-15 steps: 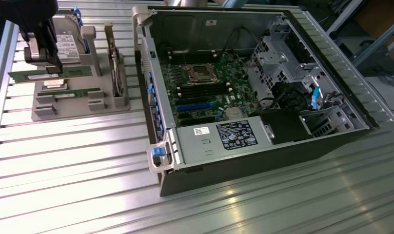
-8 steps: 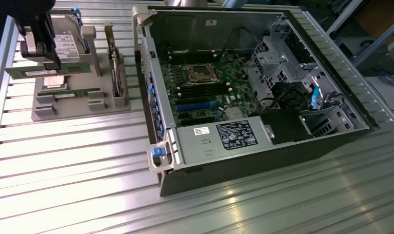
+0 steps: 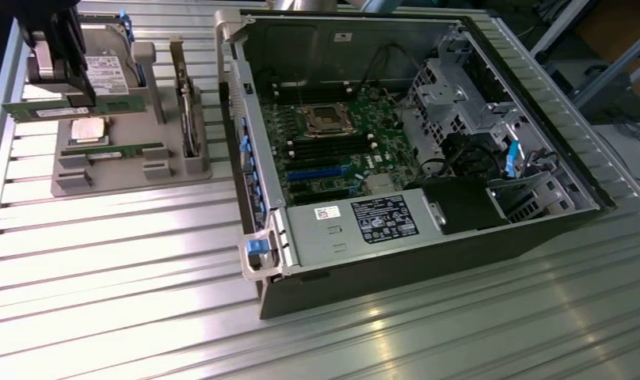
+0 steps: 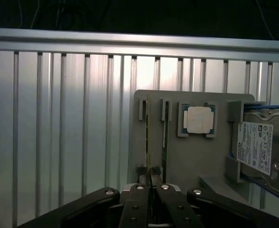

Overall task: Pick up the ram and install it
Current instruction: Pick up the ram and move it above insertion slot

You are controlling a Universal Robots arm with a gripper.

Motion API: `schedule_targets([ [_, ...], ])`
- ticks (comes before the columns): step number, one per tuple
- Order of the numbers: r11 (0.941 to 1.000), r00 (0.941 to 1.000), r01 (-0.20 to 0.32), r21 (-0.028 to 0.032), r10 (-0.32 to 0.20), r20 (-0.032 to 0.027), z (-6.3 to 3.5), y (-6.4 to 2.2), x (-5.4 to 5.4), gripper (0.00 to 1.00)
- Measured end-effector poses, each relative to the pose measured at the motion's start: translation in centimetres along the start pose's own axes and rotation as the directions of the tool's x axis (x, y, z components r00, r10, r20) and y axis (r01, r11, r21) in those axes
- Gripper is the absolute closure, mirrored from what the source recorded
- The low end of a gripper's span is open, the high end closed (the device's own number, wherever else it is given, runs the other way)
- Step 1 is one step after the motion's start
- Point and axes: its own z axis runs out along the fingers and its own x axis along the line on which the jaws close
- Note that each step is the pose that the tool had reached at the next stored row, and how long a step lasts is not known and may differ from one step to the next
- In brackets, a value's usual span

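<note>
My gripper [image 3: 77,95] hangs over the grey parts holder [image 3: 120,178] at the exterior view's far left. It is shut on the ram [image 3: 45,111], a long green stick with a white label, held on edge and reaching past the holder's left side. In the wrist view the ram [image 4: 148,137] is a thin edge running out from between my fingertips [image 4: 142,175] above the holder [image 4: 191,156]. A twin stick [image 3: 120,149] rests in its slot beside it [image 4: 165,137]. The open computer case [image 3: 267,261] lies to the exterior view's right, its motherboard [image 3: 331,150] with dark memory slots exposed.
On the holder are a square silver processor [image 3: 88,131] [image 4: 199,118], a hard drive [image 3: 108,71] [image 4: 255,147] and an upright expansion card [image 3: 188,111]. Inside the case sit a power supply [image 3: 379,218] and drive cages [image 3: 458,87]. Everything rests on a ribbed aluminium table [image 3: 120,301].
</note>
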Motion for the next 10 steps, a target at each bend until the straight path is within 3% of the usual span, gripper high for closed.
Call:
schedule_targets([
  [10,1.0000,1.0000,0.000,0.0000,0.000,0.0000,-1.66,0.07,0.0,0.88],
])
